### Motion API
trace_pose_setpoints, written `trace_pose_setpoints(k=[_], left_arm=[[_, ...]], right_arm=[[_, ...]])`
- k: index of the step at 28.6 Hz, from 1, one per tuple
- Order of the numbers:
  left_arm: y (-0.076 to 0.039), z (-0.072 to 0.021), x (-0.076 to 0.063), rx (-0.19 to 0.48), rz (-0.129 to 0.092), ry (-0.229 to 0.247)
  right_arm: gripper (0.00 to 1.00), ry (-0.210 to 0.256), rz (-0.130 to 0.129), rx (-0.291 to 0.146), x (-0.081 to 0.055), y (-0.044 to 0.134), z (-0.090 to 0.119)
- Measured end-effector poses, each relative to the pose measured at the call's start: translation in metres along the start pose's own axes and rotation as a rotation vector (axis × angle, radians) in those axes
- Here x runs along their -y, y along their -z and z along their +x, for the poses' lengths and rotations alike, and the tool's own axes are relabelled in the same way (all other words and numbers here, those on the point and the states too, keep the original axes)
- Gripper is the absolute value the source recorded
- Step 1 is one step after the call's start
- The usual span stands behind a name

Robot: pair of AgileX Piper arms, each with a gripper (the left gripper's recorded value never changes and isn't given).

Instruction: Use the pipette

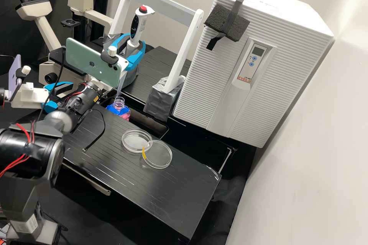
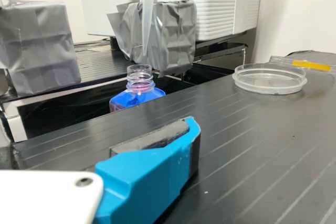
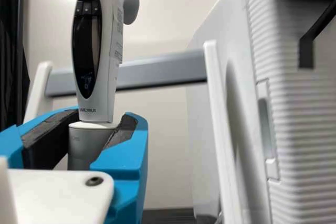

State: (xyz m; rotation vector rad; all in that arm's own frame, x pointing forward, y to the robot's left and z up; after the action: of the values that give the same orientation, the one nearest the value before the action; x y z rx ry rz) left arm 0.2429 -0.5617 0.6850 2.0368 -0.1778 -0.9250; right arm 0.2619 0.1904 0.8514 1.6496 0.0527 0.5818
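Two clear petri dishes (image 1: 158, 155) lie overlapping at centre frame on the black bench (image 1: 172, 195). At left, the left gripper (image 1: 56, 95) sits low over the bench, its fingers apart — nothing between them. Beyond, in the upper left, the right gripper (image 1: 130, 51) clamps the pipette (image 1: 137, 26) upright — its tip just above the open bottle (image 1: 120, 108) of pink liquid.

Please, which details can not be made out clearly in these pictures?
- High view: whether the pipette tip reaches inside the bottle. The tip is too thin to follow.
- Left wrist view: the bottle's base, hidden behind the black platform edge.
- Right wrist view: the pipette's lower part, hidden by the right gripper.
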Motion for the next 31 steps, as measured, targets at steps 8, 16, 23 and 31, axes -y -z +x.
trace_pose_setpoints(k=[8,16,23,31], left_arm=[[-0.011,-0.0019,-0.007,0.037,0.007,-0.030],[-0.024,-0.0017,-0.008,0.096,0.021,-0.043],[-0.029,-0.0015,-0.006,0.119,0.027,-0.037],[-0.033,-0.0013,-0.006,0.132,0.027,-0.034]], right_arm=[[0.00,-0.038,-0.038,-0.077,-0.038,0.008,-0.034],[0.00,-0.129,-0.155,-0.077,-0.077,-0.005,-0.067],[0.00,-0.182,-0.166,-0.013,-0.094,-0.020,-0.085],[0.00,-0.084,-0.211,0.039,-0.085,-0.032,-0.091]])
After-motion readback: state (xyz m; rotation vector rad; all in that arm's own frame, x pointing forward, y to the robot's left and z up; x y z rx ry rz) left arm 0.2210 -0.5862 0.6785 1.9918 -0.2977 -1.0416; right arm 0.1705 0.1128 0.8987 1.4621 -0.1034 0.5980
